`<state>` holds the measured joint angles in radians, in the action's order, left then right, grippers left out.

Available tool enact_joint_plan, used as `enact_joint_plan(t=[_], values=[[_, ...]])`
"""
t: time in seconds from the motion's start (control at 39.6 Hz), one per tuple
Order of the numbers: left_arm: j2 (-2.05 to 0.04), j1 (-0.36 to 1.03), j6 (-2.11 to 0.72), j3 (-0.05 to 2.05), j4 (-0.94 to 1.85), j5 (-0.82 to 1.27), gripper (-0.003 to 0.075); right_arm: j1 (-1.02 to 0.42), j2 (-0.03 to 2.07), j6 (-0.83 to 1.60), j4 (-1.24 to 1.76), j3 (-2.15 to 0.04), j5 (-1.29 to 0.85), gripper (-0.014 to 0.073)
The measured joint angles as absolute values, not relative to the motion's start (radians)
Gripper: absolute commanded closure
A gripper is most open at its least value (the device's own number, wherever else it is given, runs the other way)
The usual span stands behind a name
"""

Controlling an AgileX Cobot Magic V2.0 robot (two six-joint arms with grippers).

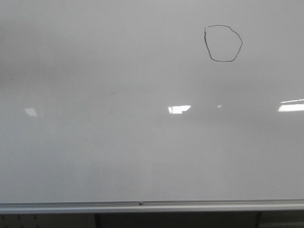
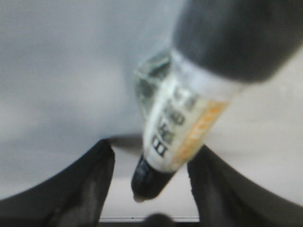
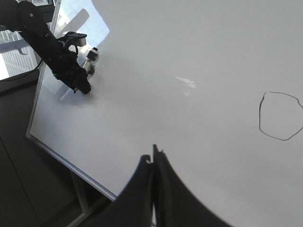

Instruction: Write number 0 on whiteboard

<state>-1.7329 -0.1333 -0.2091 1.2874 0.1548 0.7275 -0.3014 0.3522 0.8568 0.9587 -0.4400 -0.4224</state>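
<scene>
The whiteboard [image 1: 95,156] fills the front view, glossy pale grey with a silver edge strip along its near side. The 0 [image 1: 223,43] stands in the far right part of the board: a thin black closed loop, roughly round and slightly angular, small against the surface. Several bright light reflections (white rectangles) lie across the middle of the board, well apart from the loop. Neither arm shows in the front view. In the left wrist view the left claw [image 2: 151,189] is open around a marker [image 2: 180,132], its dark fingers [image 2: 85,189] set on either side of the barrel; the marker has a white and orange label and a dark tip, and the picture is blurred, so whether the tip touches the board cannot be told. In the right wrist view the right claw [image 3: 153,189] has its fingers pressed together with nothing between them, above the board. The same view shows the left arm [image 3: 52,52] over the board, well apart from the loop.
</scene>
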Motion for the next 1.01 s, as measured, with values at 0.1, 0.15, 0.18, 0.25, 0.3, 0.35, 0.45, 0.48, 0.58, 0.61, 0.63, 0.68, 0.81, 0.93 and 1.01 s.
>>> enact_joint_plan(t=[0.1,0.15,0.18,0.25,0.3,0.35,0.45,0.48,0.58,0.61,0.63,0.68,0.81,0.93,1.01], values=[[-1.735,-0.133,-0.207,1.287,0.155,0.736,0.0106,-0.301,0.352,0.857,0.959,-0.44,-0.422,0.0662],[-1.738,-0.133,-0.204,1.287,0.155,0.74,0.0092,-0.301,0.352,0.857,0.959,-0.44,-0.422,0.0662],[-1.738,-0.133,-0.204,1.287,0.155,0.744,0.0091,-0.301,0.352,0.857,0.959,-0.44,-0.422,0.0662],[-1.738,-0.133,-0.204,1.287,0.157,0.75,0.0092,-0.301,0.352,0.857,0.959,-0.44,-0.422,0.0662],[-1.736,-0.133,-0.204,1.287,0.151,0.754,0.0092,-0.301,0.352,0.857,0.959,-0.44,-0.422,0.0662],[-1.725,-0.133,-0.204,1.287,0.138,0.756,0.0092,-0.301,0.352,0.857,0.959,-0.44,-0.422,0.0662],[-1.674,-0.133,-0.204,1.287,0.107,0.792,0.0092,-0.301,0.352,0.857,0.959,-0.44,-0.422,0.0662],[-1.66,-0.133,-0.204,1.289,0.105,0.802,0.0092,-0.301,0.352,0.857,0.959,-0.44,-0.422,0.0662],[-1.578,-0.131,-0.204,1.29,0.101,0.847,0.0095,-0.301,0.352,0.857,0.959,-0.44,-0.422,0.0662],[-1.561,-0.131,-0.204,1.29,0.101,0.859,0.0105,-0.301,0.352,0.857,0.959,-0.44,-0.422,0.0662],[-1.539,-0.131,-0.204,1.29,0.107,0.871,0.0117,-0.301,0.352,0.857,0.959,-0.44,-0.422,0.0662],[-1.501,-0.131,-0.204,1.29,0.117,0.892,0.0168,-0.301,0.352,0.857,0.959,-0.44,-0.422,0.0662],[-1.41,-0.131,-0.204,1.287,0.151,0.93,0.0349,-0.301,0.352,0.857,0.959,-0.44,-0.422,0.0662],[-1.32,-0.131,-0.204,1.25,0.182,0.941,0.0551,-0.301,0.352,0.857,0.959,-0.44,-0.422,0.0662],[-1.267,-0.131,-0.204,1.213,0.204,0.945,0.0641,-0.301,0.352,0.857,0.959,-0.44,-0.422,0.0662]])
